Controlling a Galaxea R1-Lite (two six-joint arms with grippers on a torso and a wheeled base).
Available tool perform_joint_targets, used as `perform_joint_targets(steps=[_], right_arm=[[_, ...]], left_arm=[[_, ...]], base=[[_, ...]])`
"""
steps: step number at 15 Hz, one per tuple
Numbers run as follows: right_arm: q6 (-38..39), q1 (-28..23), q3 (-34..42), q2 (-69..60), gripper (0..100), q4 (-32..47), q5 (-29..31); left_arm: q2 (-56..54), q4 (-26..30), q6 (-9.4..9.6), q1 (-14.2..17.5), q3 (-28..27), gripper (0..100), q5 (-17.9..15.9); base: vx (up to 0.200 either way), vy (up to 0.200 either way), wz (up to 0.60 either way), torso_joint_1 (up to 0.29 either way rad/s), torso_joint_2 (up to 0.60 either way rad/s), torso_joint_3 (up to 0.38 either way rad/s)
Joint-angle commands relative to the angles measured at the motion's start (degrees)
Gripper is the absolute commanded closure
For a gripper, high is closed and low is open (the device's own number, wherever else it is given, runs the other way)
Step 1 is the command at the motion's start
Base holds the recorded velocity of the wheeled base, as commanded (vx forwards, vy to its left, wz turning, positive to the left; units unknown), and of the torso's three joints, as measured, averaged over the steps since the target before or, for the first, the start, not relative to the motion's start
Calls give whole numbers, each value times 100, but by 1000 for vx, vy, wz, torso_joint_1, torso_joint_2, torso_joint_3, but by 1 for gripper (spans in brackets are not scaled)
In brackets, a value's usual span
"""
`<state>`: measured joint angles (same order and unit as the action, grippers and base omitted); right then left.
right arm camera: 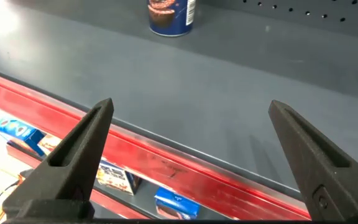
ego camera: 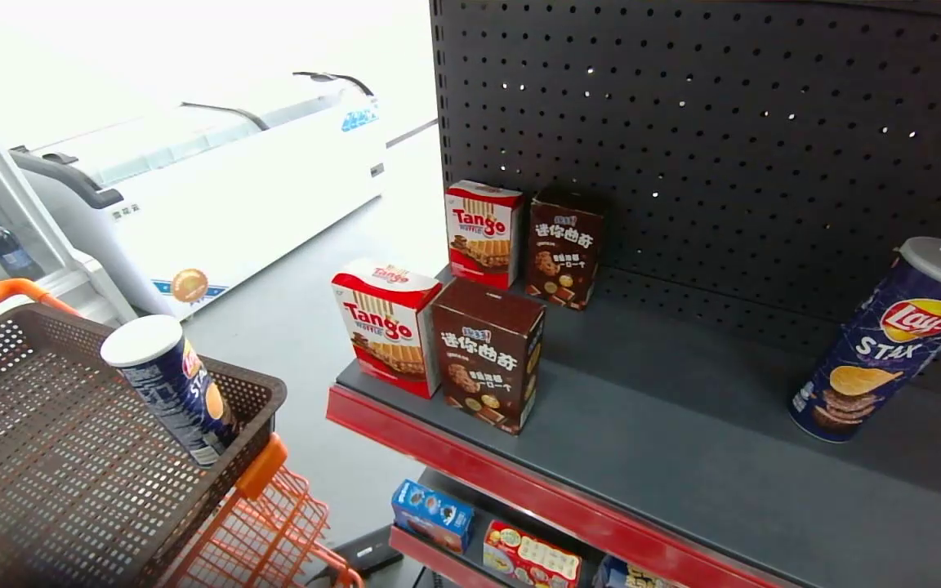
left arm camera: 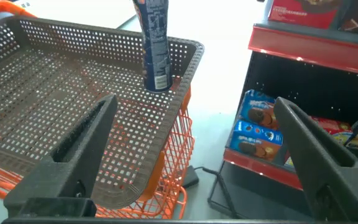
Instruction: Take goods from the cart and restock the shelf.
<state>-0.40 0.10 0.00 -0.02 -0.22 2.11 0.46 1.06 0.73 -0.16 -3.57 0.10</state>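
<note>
The dark blue cylindrical chip can [ego camera: 170, 384] with a white plastic lid is standing in the corner of the brown perforated plastic basket [ego camera: 37, 465] on the orange wire cart [ego camera: 274, 523], and it's looking like the only thing in there. A matching blue can [ego camera: 887, 343] is already standing on the dark grey metal shelf [ego camera: 666, 441], well apart from the red wafer boxes [ego camera: 389, 327] and brown cookie boxes [ego camera: 488, 363]. So I'm guessing one down, one to go. The left gripper [left arm camera: 194, 104] is hovering by the basket, fingers spread wide and holding nothing. The right gripper [right arm camera: 191, 107] is hanging over the shelf's front edge, fingers spread and empty too.
</note>
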Motion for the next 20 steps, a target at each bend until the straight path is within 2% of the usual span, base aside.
perform_joint_targets(steps=[1,2,3,4,5,6,7,9,10,11,13,16,19,20], right_arm=[[-4,-1,0,2,0,-4,0],[-4,-1,0,2,0,-4,0],[-4,-1,0,2,0,-4,0],[5,-1,0,2,0,-4,0],[-4,-1,0,2,0,-4,0],[5,-1,0,2,0,-4,0],[-4,-1,0,2,0,-4,0],[-4,-1,0,2,0,-4,0],[-4,-1,0,2,0,-4,0],[-4,-1,0,2,0,-4,0],[5,-1,0,2,0,-4,0],[5,-1,0,2,0,-4,0],[-4,-1,0,2,0,-4,0],[-4,-1,0,2,0,-4,0]], left_arm=[[1017,518,41,16,-988,0,131],[1588,606,50,-11,-1339,0,412],[2248,509,59,-54,-1409,0,755],[2459,456,50,-63,-1436,0,825],[3153,272,15,104,-1480,0,834],[3232,254,15,165,-1489,0,825],[4085,-115,-56,772,-1541,0,729],[4919,-510,-108,763,-1506,0,509],[5649,-1196,-100,684,-1497,0,430],[6044,-1644,-82,675,-1462,0,447],[7231,-3288,-64,710,-1278,0,711],[8426,-4799,-73,710,-1216,0,729],[9340,-5652,-73,728,-1304,0,720],[9745,-6214,-108,789,-1330,0,720]], base=[[0,0,0,0,0,0],[0,0,0,0,0,0],[0,0,0,0,0,0],[0,0,0,0,0,0],[0,0,0,0,0,0],[0,0,0,0,0,0],[0,0,0,0,0,0],[0,0,0,0,0,0],[0,0,0,0,0,0],[0,0,0,0,0,0],[0,0,0,0,0,0],[0,0,0,0,0,0],[0,0,0,0,0,0],[0,0,0,0,0,0]])
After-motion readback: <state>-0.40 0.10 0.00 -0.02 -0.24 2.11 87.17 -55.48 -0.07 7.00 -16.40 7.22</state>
